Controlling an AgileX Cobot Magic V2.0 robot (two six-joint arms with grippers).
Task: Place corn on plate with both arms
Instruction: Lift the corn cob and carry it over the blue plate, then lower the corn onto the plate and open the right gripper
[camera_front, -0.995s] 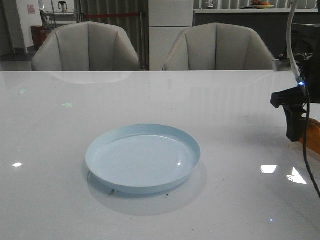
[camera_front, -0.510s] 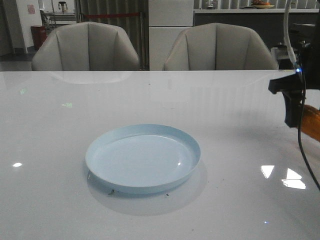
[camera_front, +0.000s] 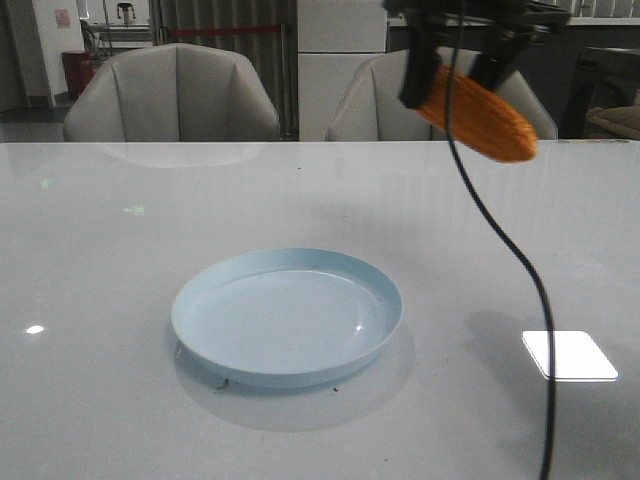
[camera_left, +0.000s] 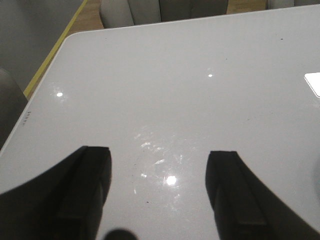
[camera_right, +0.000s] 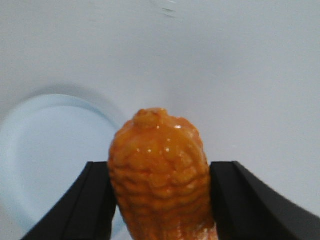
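The pale blue plate (camera_front: 385, 292) lies on the white table, near the middle of the front view. My right gripper (camera_front: 453, 75) is high above the table, behind and to the right of the plate, shut on the orange corn (camera_front: 485, 118). The corn slants down to the right, out of the jaws. In the right wrist view the corn (camera_right: 157, 165) sits between the two black fingers (camera_right: 87, 205) of my right gripper (camera_right: 160, 200), with the plate (camera_right: 40, 150) below and to one side. My left gripper (camera_left: 157, 170) is open and empty over bare table. It does not show in the front view.
Two beige chairs (camera_front: 170, 95) stand behind the table's far edge. A black cable (camera_front: 505, 245) hangs from the right arm down past the plate's right side. The table's corner and edge (camera_left: 70, 40) show in the left wrist view.
The right arm has swung from the table's far right edge up and to the left. It now holds the corn high in the air behind the plate.
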